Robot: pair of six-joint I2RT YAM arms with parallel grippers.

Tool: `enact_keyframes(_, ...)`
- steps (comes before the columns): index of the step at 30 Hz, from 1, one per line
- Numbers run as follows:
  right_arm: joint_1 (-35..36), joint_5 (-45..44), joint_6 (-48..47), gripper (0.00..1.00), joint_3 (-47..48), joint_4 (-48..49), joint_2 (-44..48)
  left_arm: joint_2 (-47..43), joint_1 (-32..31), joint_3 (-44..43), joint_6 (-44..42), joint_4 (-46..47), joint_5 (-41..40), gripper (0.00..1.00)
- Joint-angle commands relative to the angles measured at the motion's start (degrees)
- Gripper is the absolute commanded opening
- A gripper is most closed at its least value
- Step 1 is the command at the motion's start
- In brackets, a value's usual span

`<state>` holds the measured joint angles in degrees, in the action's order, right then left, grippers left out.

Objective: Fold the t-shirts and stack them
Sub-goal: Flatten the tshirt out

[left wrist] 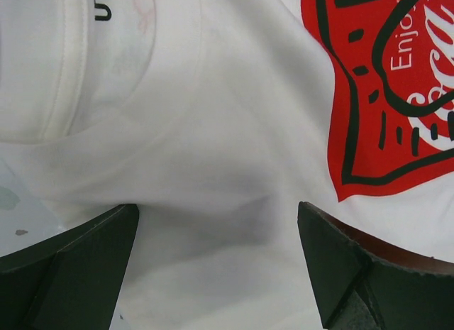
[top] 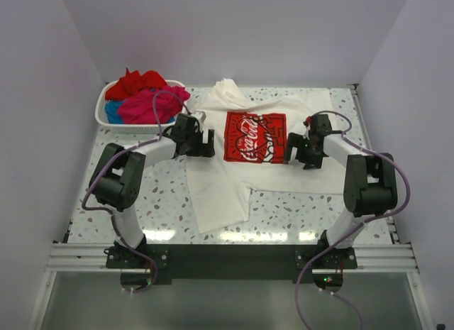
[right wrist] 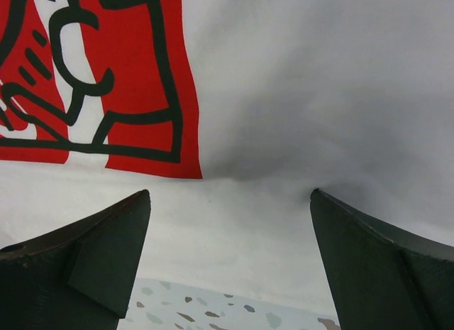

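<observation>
- From above: white Coca-Cola t-shirt [top: 220, 191] spread print-up across the middle of the speckled table [top: 305, 209], one loose flap reaching toward the near edge.
- Left gripper [top: 201, 142] just left of the red print [top: 255, 137], right gripper [top: 296, 149] just right of it, both low over the cloth.
- White basket [top: 103, 118] at far left, holding a red tee [top: 138, 81], pink tee [top: 149, 106] and blue tee [top: 113, 111], bunched, unfolded.
- Left wrist: fingers [left wrist: 71, 262] spread apart, gripping nothing; white cloth mounded slightly between them, neckband [left wrist: 67, 74] at far left.
- Right wrist: fingers [right wrist: 92, 262] likewise parted and empty over plain white cloth beside the print; bare table just on the near side.
- Likely step: pinching each side for a first fold. Best to close only with cloth between both pads, then lift both sides level, keeping the print square.
</observation>
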<state>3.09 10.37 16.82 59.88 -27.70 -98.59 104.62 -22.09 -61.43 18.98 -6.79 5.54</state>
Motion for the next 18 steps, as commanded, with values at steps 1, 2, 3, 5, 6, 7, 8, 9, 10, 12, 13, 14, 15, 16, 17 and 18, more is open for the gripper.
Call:
enact_keyframes(1, 0.25, 1.49, -0.56, 0.99, 1.12, 1.69, -2.48, 3.92, 0.99, -2.38, 0.71, 1.51, 1.05, 1.0)
enact_keyframes(2, 0.16, 1.41, -0.56, 0.99, 1.64, 1.78, -3.62, 4.45, 0.99, -3.42, 0.62, 1.34, 1.23, 1.0)
enact_keyframes(3, 0.25, 1.41, -0.47, 0.99, 1.91, 1.78, -4.15, 5.32, 1.08, -3.96, 0.44, 1.25, 1.23, 1.0)
enact_keyframes(5, 0.25, 1.32, -0.3, 0.99, 3.31, 1.78, -5.73, 6.21, 1.17, -5.45, 0.35, 0.9, 1.23, 1.0)
enact_keyframes(6, 0.16, 1.41, -0.3, 0.99, 3.84, 1.69, -6.26, 7.17, 1.34, -6.15, 0.09, 0.72, 1.23, 1.0)
enact_keyframes(7, 0.25, 1.32, -0.21, 0.99, 4.45, 1.69, -6.96, 7.79, 1.43, -7.64, 0.0, 0.11, 1.05, 1.0)
enact_keyframes(8, 0.25, 1.41, -0.12, 0.99, 5.76, 1.34, -8.1, 8.32, 1.61, -8.44, -0.17, -0.33, 0.96, 1.0)
enact_keyframes(9, 0.25, 1.41, -0.03, 0.99, 6.56, 1.16, -8.81, 9.37, 2.04, -9.31, -0.44, -0.77, 0.79, 1.0)
enact_keyframes(10, 0.25, 1.49, -0.03, 0.99, 7.96, 0.9, -9.34, 9.98, 2.22, -11.06, -0.44, -1.21, 0.79, 1.0)
enact_keyframes(12, 0.16, 1.58, 0.06, 0.99, 9.37, 0.46, -10.83, 11.65, 2.66, -12.83, -0.61, -1.47, 0.7, 1.0)
enact_keyframes(13, 0.16, 1.67, 0.06, 0.99, 10.6, 0.28, -11.19, 12.1, 2.84, -14.75, -0.87, -1.91, 0.7, 1.0)
enact_keyframes(14, 0.25, 1.76, 0.06, 0.99, 11.22, -0.07, -11.54, 12.8, 2.84, -15.9, -1.05, -2.44, 0.44, 1.0)
enact_keyframes(15, 0.16, 1.84, 0.14, 0.99, 11.75, -0.24, -12.15, 13.85, 2.84, -17.05, -1.4, -2.88, 0.17, 1.0)
enact_keyframes(16, 0.25, 1.93, 0.06, 0.99, 12.8, -0.51, -12.42, 14.29, 2.84, -19.32, -1.58, -4.1, 0.09, 1.0)
enact_keyframes(17, 0.25, 2.28, -0.12, 0.99, 13.33, -0.68, -12.59, 14.56, 2.84, -20.39, -1.75, -4.63, 0.0, 1.0)
enact_keyframes(18, 0.25, 2.46, -0.29, 0.99, 13.6, -0.77, -12.42, 14.47, 2.84, -21.18, -2.28, -5.16, 0.08, 1.0)
